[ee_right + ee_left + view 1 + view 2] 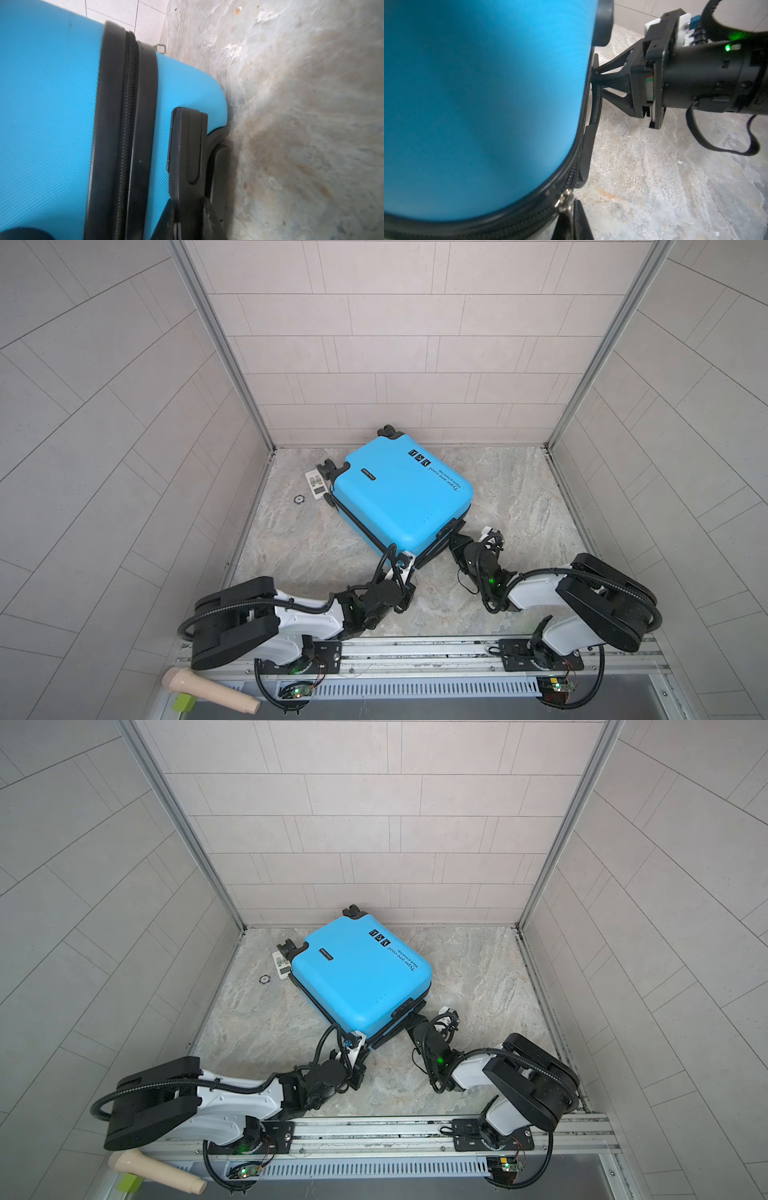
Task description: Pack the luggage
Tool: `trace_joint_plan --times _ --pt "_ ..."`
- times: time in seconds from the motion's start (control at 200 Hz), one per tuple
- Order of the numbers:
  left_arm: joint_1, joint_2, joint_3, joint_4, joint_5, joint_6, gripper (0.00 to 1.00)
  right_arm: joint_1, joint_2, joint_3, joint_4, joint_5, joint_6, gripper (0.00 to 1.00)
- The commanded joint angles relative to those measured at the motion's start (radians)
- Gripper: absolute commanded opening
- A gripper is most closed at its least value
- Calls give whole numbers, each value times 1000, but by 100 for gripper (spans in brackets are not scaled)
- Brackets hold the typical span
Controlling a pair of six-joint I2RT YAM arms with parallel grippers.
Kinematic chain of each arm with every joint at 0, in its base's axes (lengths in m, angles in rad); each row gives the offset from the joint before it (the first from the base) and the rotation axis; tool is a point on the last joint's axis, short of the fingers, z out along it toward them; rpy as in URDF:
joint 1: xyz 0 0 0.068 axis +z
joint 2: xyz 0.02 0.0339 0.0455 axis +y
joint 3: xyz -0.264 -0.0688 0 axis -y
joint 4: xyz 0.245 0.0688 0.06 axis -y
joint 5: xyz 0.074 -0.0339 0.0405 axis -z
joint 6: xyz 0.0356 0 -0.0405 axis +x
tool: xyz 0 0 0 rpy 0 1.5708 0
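**Both tools set on the near edge of the closed luggage**

At the far left a small round disc (298, 499) and a white remote-like device (314, 484) lie on the table (519, 506), outside the case, the device just beside a wheel.

The luggage (399, 497) lies flat at mid-table, toward the far wall, lid shut and turned at an angle. The left tool (400, 561) sits at its near corner, pressed together on the metal zipper pull (564, 202), seemingly placed to drag the slider round that curve.

To the right, the right tool (455, 537) pinches a black side strip (587, 149) that stands off the shell. Whether this is a handle or loose band I cannot tell. The hold probably steadies the case against the left tool's tug.

The case is a bright blue hard shell, finely textured and round-cornered. Black wheels (388, 431) sit at its far left end and black lettering and icons on top. A black zipper band (126, 124) runs between the halves, its teeth meshed where the right wrist view shows them.
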Motion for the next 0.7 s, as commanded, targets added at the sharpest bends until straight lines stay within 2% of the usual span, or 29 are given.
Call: trace_joint_plan --times 0.0,0.16,0.355,0.695 --pt "-60 -8 64 279 -29 115 0 84 -76 6 -29 -187 -44 0" --pt "-100 -3 34 354 -95 150 0 81 -175 9 -145 -162 -75 0" --pt "-138 -1 -26 453 -159 167 0 67 -218 14 -221 -160 -87 0" --pt "-140 -118 -97 354 -182 110 0 48 -206 6 -218 -168 -105 0"
